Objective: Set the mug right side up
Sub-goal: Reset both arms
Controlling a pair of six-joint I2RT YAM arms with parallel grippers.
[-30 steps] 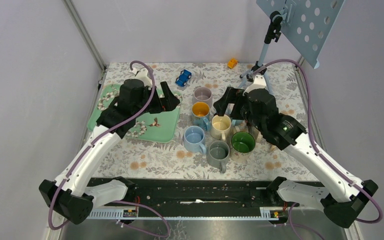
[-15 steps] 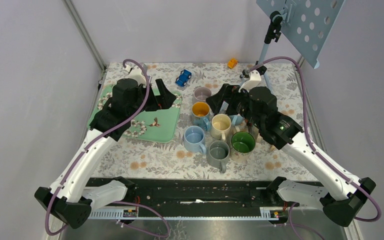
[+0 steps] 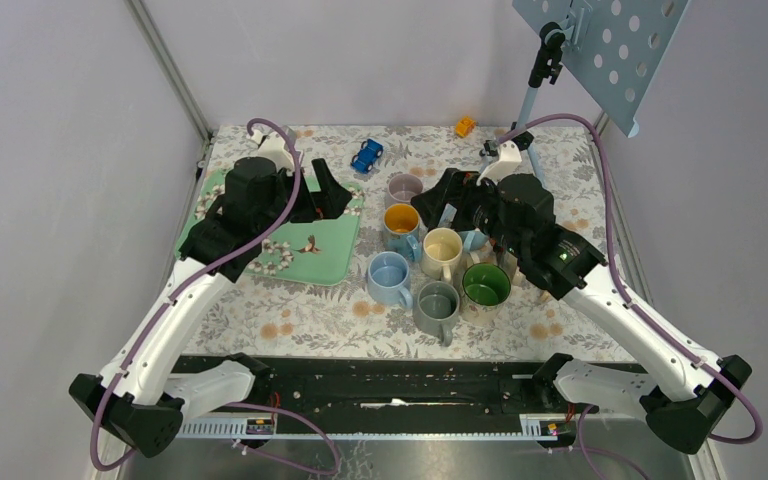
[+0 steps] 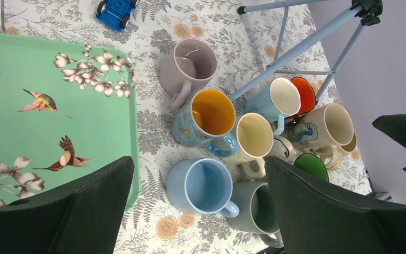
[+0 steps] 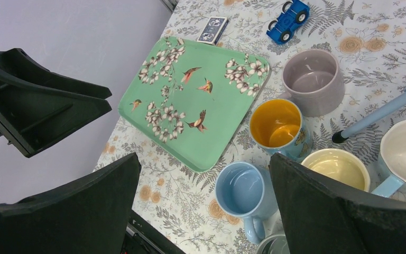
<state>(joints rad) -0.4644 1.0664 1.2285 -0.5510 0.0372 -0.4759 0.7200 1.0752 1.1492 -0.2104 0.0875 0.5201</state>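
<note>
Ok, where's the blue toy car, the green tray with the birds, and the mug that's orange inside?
blue toy car (image 3: pixel 366 156): top external view, on its roof.
green tray (image 5: pixel 227 111): right wrist view, on a bare green patch.
orange-inside mug (image 4: pixel 213 112): left wrist view, on its orange inner wall.

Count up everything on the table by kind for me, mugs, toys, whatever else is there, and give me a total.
Mugs: 9 in clear view; one more may be hidden behind them
Toy cars: 2
Tray: 1
Card box: 1
Tripod stand: 1
Total: 14, at least
</note>
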